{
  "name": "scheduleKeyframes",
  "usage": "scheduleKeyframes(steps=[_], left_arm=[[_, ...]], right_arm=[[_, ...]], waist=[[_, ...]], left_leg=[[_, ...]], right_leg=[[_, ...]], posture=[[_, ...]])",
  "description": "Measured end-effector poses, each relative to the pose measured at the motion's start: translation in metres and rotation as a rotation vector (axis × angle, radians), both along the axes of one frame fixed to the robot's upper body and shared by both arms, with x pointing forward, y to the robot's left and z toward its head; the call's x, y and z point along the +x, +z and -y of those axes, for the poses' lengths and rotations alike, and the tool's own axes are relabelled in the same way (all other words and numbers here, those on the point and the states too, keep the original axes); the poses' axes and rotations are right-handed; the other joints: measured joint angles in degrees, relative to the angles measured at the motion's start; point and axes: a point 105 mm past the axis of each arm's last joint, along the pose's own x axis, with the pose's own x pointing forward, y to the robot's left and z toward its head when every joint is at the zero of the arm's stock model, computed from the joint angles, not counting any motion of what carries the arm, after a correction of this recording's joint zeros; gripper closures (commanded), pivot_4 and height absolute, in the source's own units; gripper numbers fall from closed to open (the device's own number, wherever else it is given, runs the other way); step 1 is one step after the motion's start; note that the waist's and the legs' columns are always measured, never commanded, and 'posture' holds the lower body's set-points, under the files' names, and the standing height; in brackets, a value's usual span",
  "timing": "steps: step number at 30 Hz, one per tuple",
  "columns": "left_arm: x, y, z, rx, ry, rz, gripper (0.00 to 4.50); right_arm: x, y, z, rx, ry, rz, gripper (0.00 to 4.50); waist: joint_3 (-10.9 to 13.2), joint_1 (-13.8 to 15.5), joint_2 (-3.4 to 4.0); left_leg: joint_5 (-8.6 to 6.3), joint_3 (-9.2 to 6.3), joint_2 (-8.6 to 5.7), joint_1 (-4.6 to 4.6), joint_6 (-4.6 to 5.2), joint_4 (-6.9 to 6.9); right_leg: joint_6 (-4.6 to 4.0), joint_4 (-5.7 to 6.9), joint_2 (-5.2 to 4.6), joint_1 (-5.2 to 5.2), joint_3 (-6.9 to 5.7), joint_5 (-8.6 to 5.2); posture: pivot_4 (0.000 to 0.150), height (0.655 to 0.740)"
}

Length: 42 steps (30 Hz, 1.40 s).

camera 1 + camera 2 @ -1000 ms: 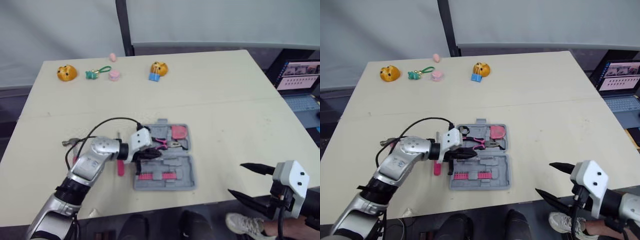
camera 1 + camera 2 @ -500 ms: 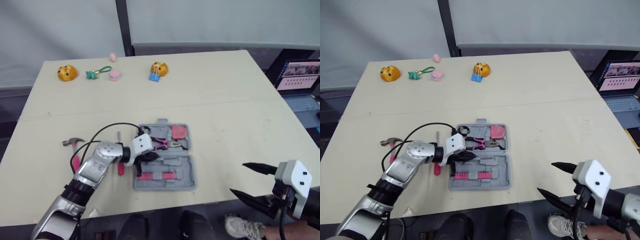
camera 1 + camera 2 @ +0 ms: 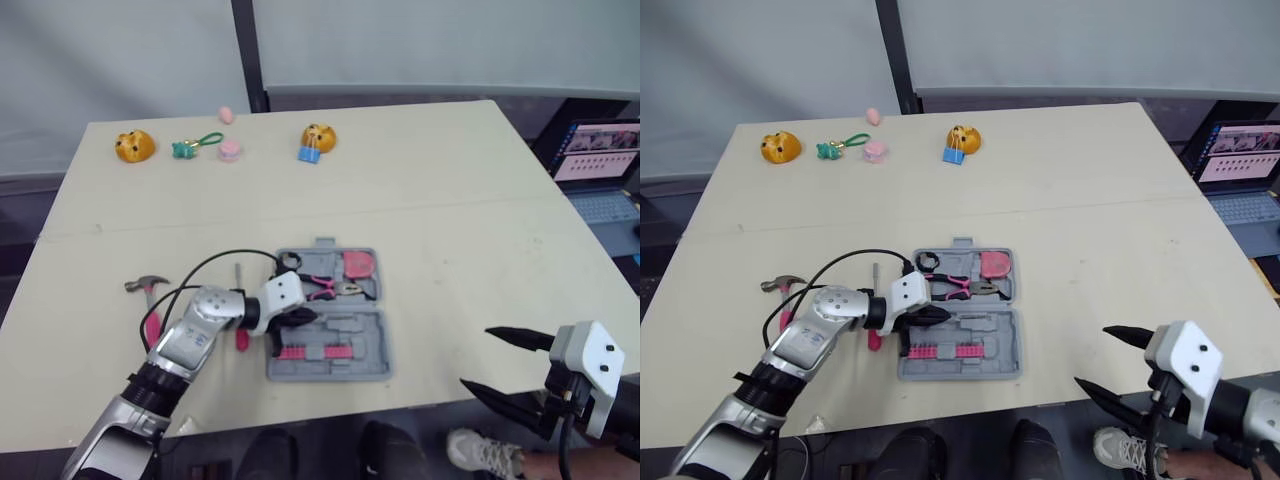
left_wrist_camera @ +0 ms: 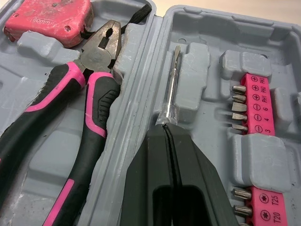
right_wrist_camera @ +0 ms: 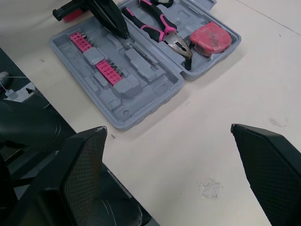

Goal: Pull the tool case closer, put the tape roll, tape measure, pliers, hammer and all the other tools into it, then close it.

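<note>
Left pincer (image 4: 168, 128) clamped on slim steel screwdriver (image 4: 173, 80), shaft lying along groove in open grey plastic tool case (image 3: 330, 374) on table (image 3: 450, 250). Risk: letting go askew, leaving shaft proud of moulding, later jamming lid. Right pincer (image 3: 475, 356) spread, idle.

- bench (image 3: 450, 200): pale top, with small trinkets in a row near its far edge;
- orange toy (image 3: 133, 146) at the far left corner; just beside it a green keychain (image 3: 190, 146), then a pink round piece (image 3: 230, 150);
- small pale pink object (image 3: 226, 114) at the very back edge;
- second orange toy (image 3: 319, 135), touching a blue clip (image 3: 307, 153);
- open laptop (image 3: 600, 170) off the bench's right side, screen lit;
- shoe (image 3: 470, 448) on the floor below the near edge.
</note>
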Motion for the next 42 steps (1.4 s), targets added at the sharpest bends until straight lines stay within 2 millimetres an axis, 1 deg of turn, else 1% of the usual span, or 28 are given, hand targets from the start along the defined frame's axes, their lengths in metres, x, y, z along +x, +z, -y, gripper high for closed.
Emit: scheduleKeyframes(steps=[19, 26, 33, 42], left_arm=[[-0.001, -0.005, 0.010, 0.033, -0.023, 0.026, 4.47], [-0.002, -0.008, 0.011, 0.066, -0.038, 0.044, 4.47], [-0.003, -0.013, 0.012, 0.137, -0.069, 0.076, 4.47], [-0.003, -0.014, 0.015, 0.152, -0.071, 0.070, 4.47]], right_arm=[[-0.002, 0.003, 0.002, 0.003, -0.010, 0.006, 0.00], [-0.002, 0.002, 0.003, 0.005, -0.016, -0.008, 0.00], [-0.002, 0.002, 0.003, 0.005, -0.018, -0.010, 0.00], [-0.002, 0.002, 0.004, 0.005, -0.019, -0.010, 0.00]], waist=[[-0.2, 0.2, 0.02], [-0.6, 0.2, 0.05], [-1.1, 0.2, 0.30], [-1.3, 0.4, 0.48]], left_leg=[[-0.01, -0.03, -0.01, 0.05, 0.01, 0.00], [-0.01, -0.03, -0.01, 0.09, 0.03, -0.04], [-0.03, -0.04, -0.01, 0.13, 0.05, -0.07], [-0.04, -0.25, -0.04, 0.15, 0.08, -0.08]], right_leg=[[0.00, -0.02, -0.03, 0.07, 0.00, 0.00], [0.00, -0.05, -0.03, 0.09, 0.00, 0.00], [-0.01, -0.11, -0.03, 0.14, 0.00, 0.00], [-0.01, -0.18, -0.06, 0.19, -0.01, -0.01]], posture=[[0.150, 0.7400], [0.150, 0.7400], [0.150, 0.7400], [0.150, 0.7400]])
